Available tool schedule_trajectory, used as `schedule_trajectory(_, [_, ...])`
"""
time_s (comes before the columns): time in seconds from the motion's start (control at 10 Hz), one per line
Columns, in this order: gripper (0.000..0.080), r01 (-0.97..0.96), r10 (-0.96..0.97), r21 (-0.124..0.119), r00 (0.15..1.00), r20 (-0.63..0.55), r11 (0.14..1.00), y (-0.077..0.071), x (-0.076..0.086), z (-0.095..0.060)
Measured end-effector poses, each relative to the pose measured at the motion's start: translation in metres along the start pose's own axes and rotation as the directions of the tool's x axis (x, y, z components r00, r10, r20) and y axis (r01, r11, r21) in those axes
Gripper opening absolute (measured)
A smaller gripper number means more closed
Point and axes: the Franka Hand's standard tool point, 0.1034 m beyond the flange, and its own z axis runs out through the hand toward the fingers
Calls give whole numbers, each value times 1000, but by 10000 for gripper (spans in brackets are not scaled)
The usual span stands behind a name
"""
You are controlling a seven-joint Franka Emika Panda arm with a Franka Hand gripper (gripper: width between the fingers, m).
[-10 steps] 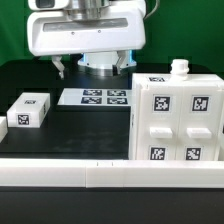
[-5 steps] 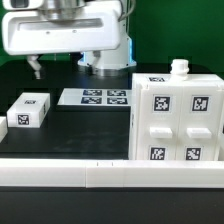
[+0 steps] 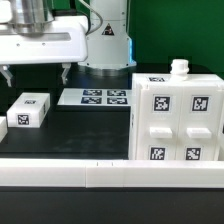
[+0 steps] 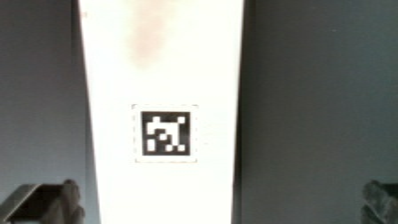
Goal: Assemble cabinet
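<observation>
Where the black table top (image 3: 70, 135) fills the scene, a long white rail (image 3: 60, 172) runs along its near edge. The cabinet (image 3: 176, 118), a large white plastic box, stands upright on the table at the exterior view's right, on the near side. Its front face carries four black-and-white square tags above and below the raised handles, and a fifth tag lies on its top. The white arm with its two-finger gripper (image 3: 36, 74) hangs at the far side on the exterior view's left, well apart from the cabinet. The claw is spread wide with nothing between the dark fingers (image 3: 65, 73). The marker board (image 3: 95, 97), thin, flat and white with several tags, lies on the table between the two sides, toward the far edge. A small white rectangular block (image 3: 28, 108) rests on the table at the exterior view's left, below the gripper and not touching it. It has one tag on top and one on its near face. A small white round knob (image 3: 179, 68) sits on the cabinet's top at the far edge. In the wrist view the gripper (image 4: 214, 203) shows only its dark fingertips (image 4: 43, 203), far apart. A long white surface (image 4: 164, 60) with one square tag (image 4: 166, 131) lies beneath; which piece it is cannot be told there.
</observation>
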Motion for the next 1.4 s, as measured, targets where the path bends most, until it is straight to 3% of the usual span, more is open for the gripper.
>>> schedule_trajectory(0.4, [797,2,-2,-38,1000,3,999,8,-2,28])
schedule_trajectory(1.1, [797,13,-11,-45,999,33,999,22,-17,47])
schedule_trajectory(1.3, [560,13,-12,-45,999,31,999,22,-15,46])
schedule_trajectory(1.4, [560,14,-12,-45,999,30,999,22,-15,45])
